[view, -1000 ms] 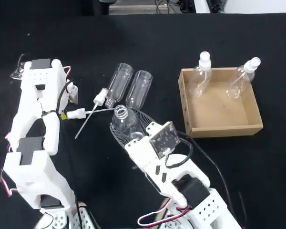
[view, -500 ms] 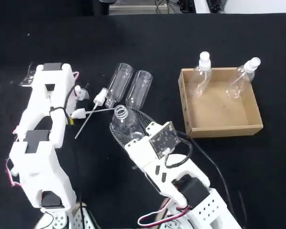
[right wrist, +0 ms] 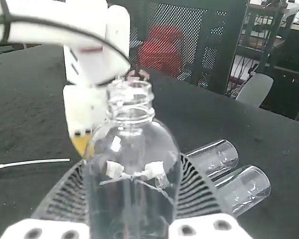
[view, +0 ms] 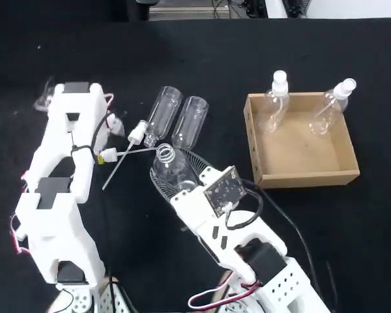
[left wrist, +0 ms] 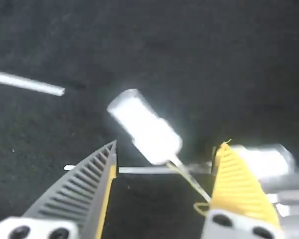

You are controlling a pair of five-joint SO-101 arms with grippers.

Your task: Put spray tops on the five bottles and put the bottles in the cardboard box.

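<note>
Over the last second the left jaws have been swung across the surface [view: 202, 59] toward the loose spray tops, while the right jaws were kept put. The left jaws are spread wide with nothing gripped yet. A spray top [left wrist: 145, 127] is now framed in the gap between them, and whether it's touched by either can't be told. A second spray top [view: 109, 156] is sat just beside the yellow jaw. Looks like the pick for bottle three is being lined up, so the job is reckoned under halfway: two capped bottles [view: 274, 104] are stood in the cardboard box [view: 253, 140], well beyond the right jaws.

The framed top is lying flat, its long axis slanted across the gap. Its head is aimed away from the two lying bottles [view: 190, 120], and its dip tube [view: 117, 166] is trailed back past the yellow jaw. The right jaws are clamped round an open bottle [right wrist: 132, 164], held upright, neck up.
</note>
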